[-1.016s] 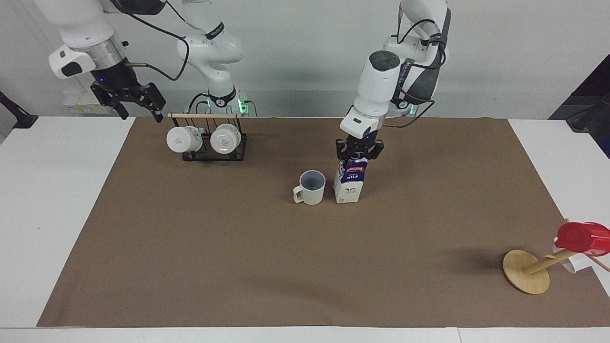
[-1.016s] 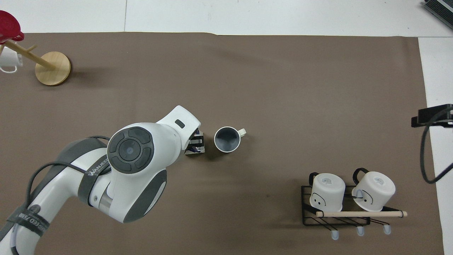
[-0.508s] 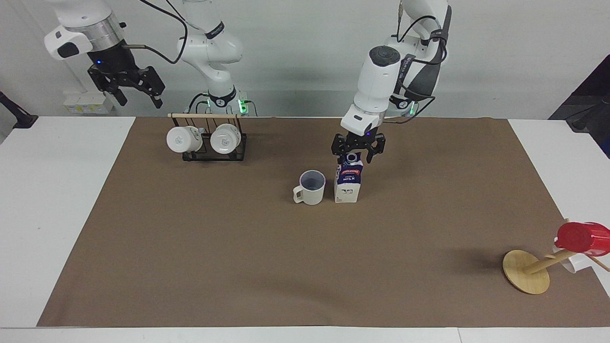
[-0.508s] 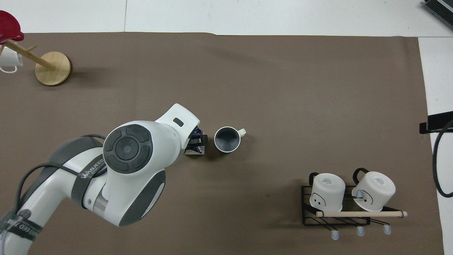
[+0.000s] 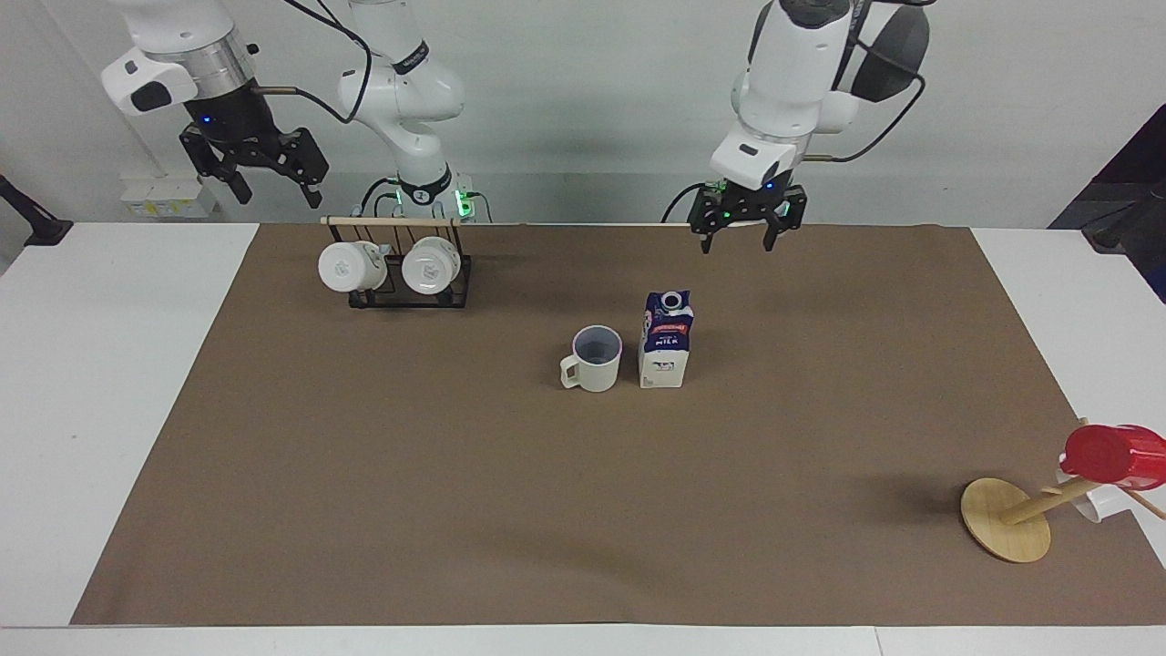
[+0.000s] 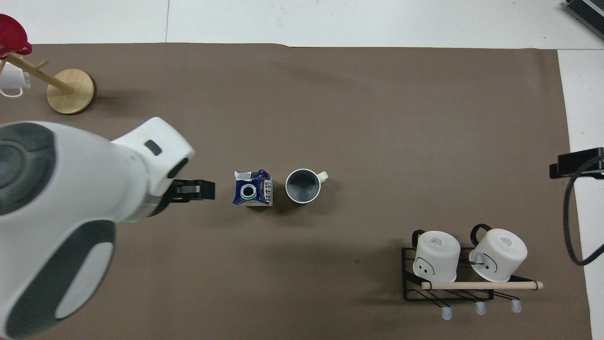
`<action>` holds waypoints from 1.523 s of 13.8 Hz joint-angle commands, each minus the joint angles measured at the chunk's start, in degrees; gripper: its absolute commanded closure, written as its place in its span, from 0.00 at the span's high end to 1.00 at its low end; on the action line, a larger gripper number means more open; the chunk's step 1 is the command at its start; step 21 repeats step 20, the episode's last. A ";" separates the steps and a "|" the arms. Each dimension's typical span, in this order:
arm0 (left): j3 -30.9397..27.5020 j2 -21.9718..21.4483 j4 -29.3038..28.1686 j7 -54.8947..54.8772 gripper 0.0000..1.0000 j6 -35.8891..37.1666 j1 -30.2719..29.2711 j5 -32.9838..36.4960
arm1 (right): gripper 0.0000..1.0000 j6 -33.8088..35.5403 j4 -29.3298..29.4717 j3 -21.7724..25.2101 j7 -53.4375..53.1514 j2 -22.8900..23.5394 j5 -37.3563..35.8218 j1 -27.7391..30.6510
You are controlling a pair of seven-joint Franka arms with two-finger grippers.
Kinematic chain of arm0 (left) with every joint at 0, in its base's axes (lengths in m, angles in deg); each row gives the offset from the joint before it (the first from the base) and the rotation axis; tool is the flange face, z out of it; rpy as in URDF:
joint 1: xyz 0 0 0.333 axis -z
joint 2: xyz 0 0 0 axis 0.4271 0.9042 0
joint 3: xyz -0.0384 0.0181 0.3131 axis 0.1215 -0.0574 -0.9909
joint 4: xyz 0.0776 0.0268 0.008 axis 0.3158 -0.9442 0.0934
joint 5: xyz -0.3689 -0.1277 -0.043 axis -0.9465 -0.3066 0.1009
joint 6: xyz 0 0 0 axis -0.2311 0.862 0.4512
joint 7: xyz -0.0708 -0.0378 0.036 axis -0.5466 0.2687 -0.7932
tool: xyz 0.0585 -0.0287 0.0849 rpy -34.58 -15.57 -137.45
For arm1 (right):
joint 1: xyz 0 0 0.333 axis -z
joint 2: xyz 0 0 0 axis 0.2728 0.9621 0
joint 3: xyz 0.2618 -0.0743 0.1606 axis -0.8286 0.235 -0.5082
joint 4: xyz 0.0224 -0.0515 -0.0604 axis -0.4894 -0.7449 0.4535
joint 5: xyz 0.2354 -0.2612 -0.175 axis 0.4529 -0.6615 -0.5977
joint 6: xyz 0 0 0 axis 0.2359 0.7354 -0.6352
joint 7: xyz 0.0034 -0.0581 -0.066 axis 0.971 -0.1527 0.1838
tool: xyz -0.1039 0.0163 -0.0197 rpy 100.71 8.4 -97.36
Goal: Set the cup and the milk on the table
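Note:
The cream cup (image 5: 597,358) stands upright on the brown sheet of the table (image 5: 455,474), handle toward the right arm's end. The milk (image 5: 667,340) stands upright right beside it, toward the left arm's end. Both also show in the overhead view: the cup (image 6: 303,186) and the milk (image 6: 253,188). My left gripper (image 5: 738,237) is open and empty, raised well above the sheet, apart from the milk. My right gripper (image 5: 276,187) is open and empty, raised high by the rack.
A black wire rack (image 5: 398,292) with two white mugs and a wooden rod stands nearer to the robots, toward the right arm's end. A wooden mug tree (image 5: 1007,519) with a red cup (image 5: 1111,454) stands at the left arm's end, farthest from the robots.
My left gripper opened, let go of the milk, and rose away toward its base. The milk now stands free. My right gripper lifted slightly.

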 commanded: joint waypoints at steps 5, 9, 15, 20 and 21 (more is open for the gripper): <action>0.20 -2.86 2.20 -14.39 1.00 8.47 -12.12 0.39 | 1.00 -1.20 -1.52 -0.12 4.26 -0.95 -3.03 0.32; 0.20 -3.04 3.34 -19.59 1.00 8.91 -15.91 0.39 | 1.00 -0.93 -1.52 0.06 3.21 -0.95 -1.89 0.49; 0.47 -3.04 3.43 -19.59 1.00 8.47 -16.09 0.22 | 1.00 -0.84 -1.52 0.14 2.51 -0.95 -1.54 0.58; 0.47 -3.04 3.43 -19.50 1.00 8.56 -16.00 0.22 | 1.00 -0.23 -1.43 0.32 2.94 -0.95 -0.57 0.67; 0.47 -3.04 3.43 -19.50 1.00 8.56 -16.00 0.22 | 1.00 -0.23 -1.43 0.32 2.94 -0.95 -0.57 0.67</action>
